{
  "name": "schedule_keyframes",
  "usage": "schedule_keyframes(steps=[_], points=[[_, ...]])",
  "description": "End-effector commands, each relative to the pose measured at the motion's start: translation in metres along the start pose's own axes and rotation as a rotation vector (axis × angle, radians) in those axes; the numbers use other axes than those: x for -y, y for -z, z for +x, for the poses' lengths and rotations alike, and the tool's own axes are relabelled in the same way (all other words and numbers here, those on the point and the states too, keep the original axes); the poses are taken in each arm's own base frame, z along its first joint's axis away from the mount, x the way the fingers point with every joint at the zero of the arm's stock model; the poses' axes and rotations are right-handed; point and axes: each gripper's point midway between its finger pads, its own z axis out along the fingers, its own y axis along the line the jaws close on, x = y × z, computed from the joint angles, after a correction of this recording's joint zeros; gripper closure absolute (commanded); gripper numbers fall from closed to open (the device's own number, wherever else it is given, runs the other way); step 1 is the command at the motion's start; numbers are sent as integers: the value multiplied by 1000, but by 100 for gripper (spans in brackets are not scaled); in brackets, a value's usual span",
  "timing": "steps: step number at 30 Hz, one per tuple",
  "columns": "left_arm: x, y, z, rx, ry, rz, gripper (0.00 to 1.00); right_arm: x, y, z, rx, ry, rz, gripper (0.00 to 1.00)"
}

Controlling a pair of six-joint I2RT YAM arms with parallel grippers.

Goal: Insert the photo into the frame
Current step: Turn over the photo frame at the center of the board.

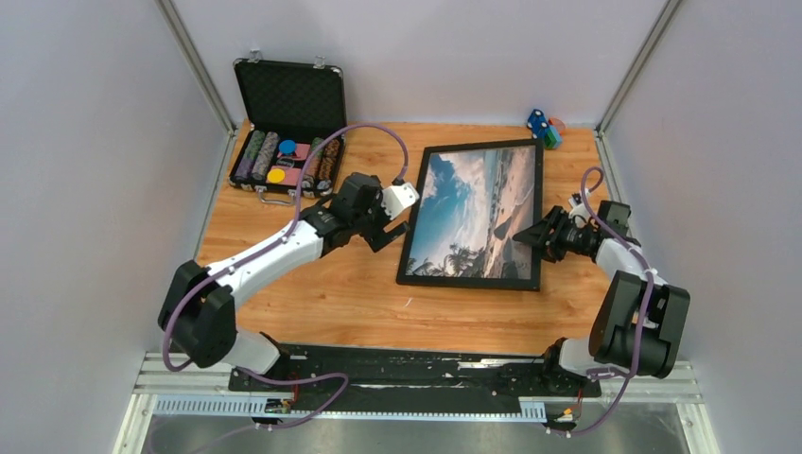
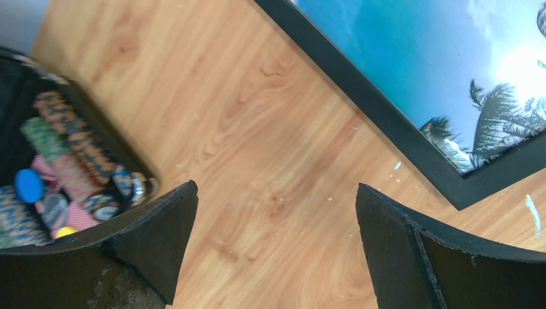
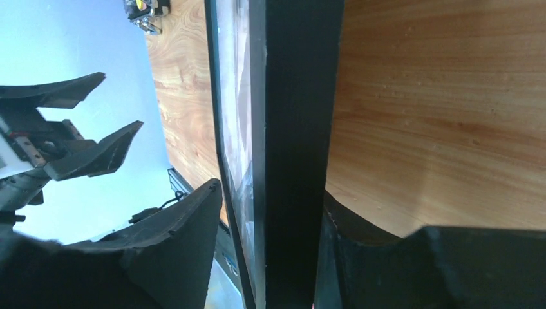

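**Right pincer astride the frame's right rail, left pincer spread wide**

Your frame (image 1: 468, 282) lies tilted, its right side up off the surface (image 1: 322, 293), right of centre, black border up. The photo (image 1: 473, 213) shows inside that border, with its palms toward the near edge.

Your right gripper (image 1: 526, 235) reaches in from the surface's right edge with one finger on each side of the frame's right rail. The rail fills most of the gap, but you cannot tell from these views whether the fingers are pinching it or only straddling it.

Your left gripper (image 1: 390, 230) hovers just beside the frame's left rail, released, with only bare wood between its fingers.

An open chip case (image 1: 288, 99) sits at the far left corner with its lid up, well apart from the frame. A few small coloured toys (image 1: 543, 128) lie at the far right corner, just beyond the frame's far right corner.
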Motion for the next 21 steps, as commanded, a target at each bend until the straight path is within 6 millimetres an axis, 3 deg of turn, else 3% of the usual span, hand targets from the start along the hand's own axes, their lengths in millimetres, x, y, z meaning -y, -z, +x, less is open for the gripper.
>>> schedule_keyframes(steps=[1, 11, 15, 21], points=[[25, -16, -1, 36, 36, 129, 0, -17, -3, -24, 76, 205, -64, 50], [64, -19, 13, 23, -22, 299, 0, 36, -26, -22, -30, 101, 64, 34], [88, -19, 13, 34, -116, 304, 0, 54, -28, -25, -61, 88, 166, 31], [120, -36, 17, 22, -225, 299, 0, 69, -21, -27, -125, 115, 296, 18]])
